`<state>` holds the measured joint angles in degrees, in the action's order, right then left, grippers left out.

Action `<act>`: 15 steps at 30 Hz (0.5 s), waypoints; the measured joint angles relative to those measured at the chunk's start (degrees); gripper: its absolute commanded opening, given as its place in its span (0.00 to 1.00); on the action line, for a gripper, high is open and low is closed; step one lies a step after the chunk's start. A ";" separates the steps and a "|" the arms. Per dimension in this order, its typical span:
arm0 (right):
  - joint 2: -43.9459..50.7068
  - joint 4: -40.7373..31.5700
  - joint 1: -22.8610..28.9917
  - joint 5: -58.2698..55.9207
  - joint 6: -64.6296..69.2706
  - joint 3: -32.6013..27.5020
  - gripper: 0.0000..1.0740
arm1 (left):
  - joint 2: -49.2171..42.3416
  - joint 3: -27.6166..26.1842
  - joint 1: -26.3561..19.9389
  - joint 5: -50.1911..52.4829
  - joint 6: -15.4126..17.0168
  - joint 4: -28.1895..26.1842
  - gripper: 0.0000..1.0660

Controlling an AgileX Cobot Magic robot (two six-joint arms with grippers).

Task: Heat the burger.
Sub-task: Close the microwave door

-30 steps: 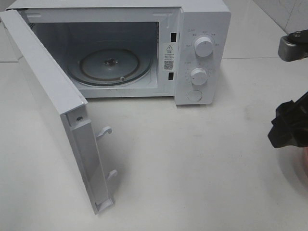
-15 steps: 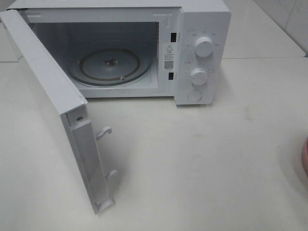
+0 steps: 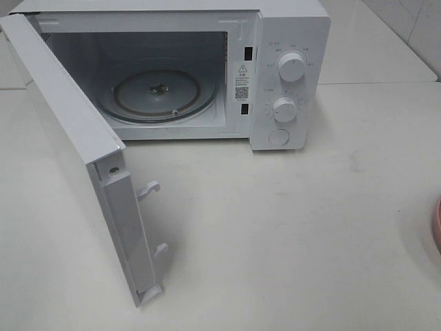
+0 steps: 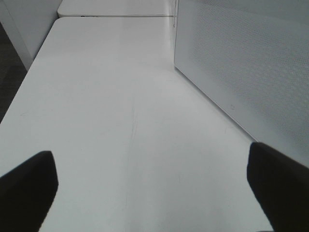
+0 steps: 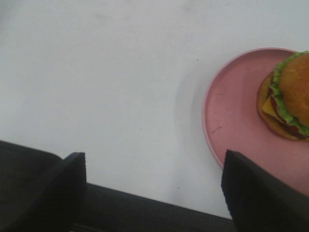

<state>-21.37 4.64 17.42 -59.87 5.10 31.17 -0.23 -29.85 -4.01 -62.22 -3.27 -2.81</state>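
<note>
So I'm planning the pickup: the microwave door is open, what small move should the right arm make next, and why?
Probably shift the right gripper over the burger on the pink plate: its jaws are open and empty, the burger sits off to one side, and the microwave stands open and empty.

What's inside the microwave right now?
Only the glass turntable inside the microwave; the burger sits on the pink plate outside. The open door hides the cavity's left side.

The right arm has left the high view, uncovering the pink plate (image 3: 437,224).
</note>
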 measured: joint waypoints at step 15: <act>16.56 -0.97 -5.61 2.23 -0.46 -2.12 0.71 | 0.00 0.00 0.00 0.00 0.00 0.00 0.94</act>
<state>-4.81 3.67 11.80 -57.64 4.64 29.05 -0.23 -29.85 -4.01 -62.22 -3.27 -2.81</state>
